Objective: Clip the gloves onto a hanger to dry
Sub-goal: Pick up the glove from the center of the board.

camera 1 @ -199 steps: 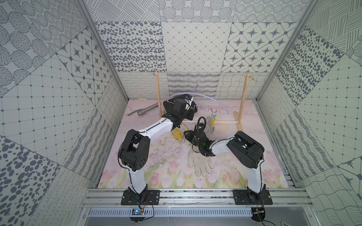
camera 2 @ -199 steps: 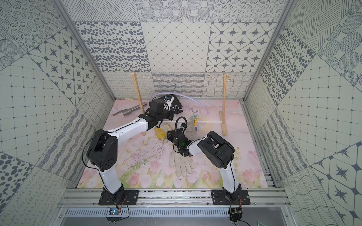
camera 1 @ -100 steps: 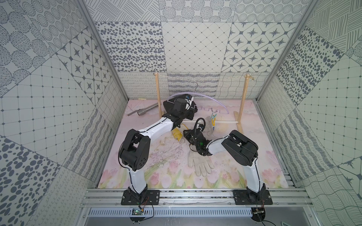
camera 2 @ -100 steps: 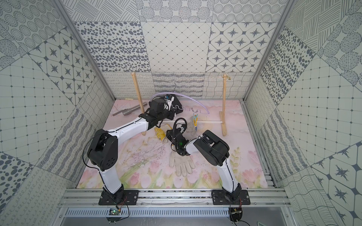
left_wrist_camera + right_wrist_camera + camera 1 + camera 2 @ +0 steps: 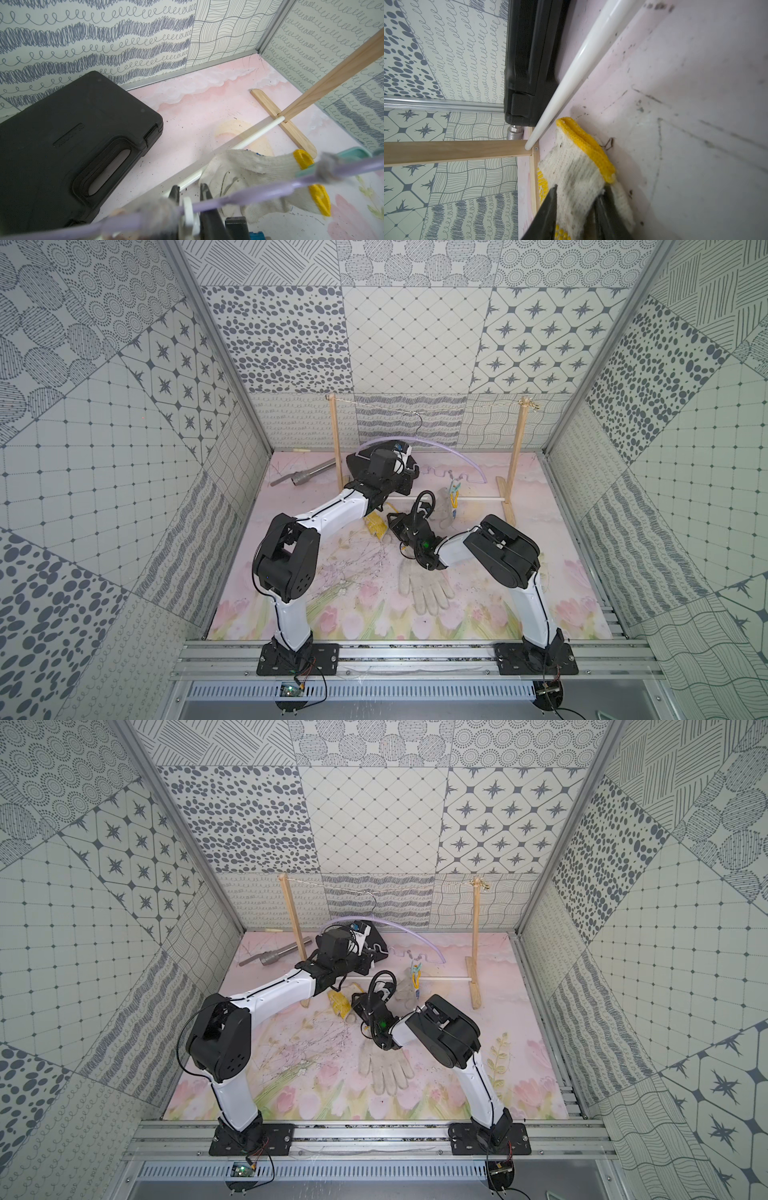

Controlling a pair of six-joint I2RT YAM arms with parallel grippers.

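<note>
The pale lilac hanger (image 5: 440, 447) hangs by its thin hook from the string. My left gripper (image 5: 190, 193) is shut on its lower bar (image 5: 259, 192) beside a white clip. One off-white glove (image 5: 249, 166) hangs from a teal and yellow clip (image 5: 453, 494) near the hanger's right end. My right gripper (image 5: 578, 199) is shut on a second glove (image 5: 577, 166) just below its yellow cuff. This glove shows yellow dots and sits low by the left wooden foot, seen yellow in both top views (image 5: 376, 524) (image 5: 340, 1002). A third soiled glove (image 5: 424, 589) lies flat on the mat.
A two-post wooden frame (image 5: 337, 439) with a string on top and a white rod (image 5: 478, 498) near the floor stands at the back. A black plastic case (image 5: 72, 135) lies behind the left gripper. A grey metal tool (image 5: 305, 475) rests at the back left.
The right arm's elbow has swung a little to the left and its jaws have narrowed on the glove's cuff. The left arm and the hanger have stayed still.
</note>
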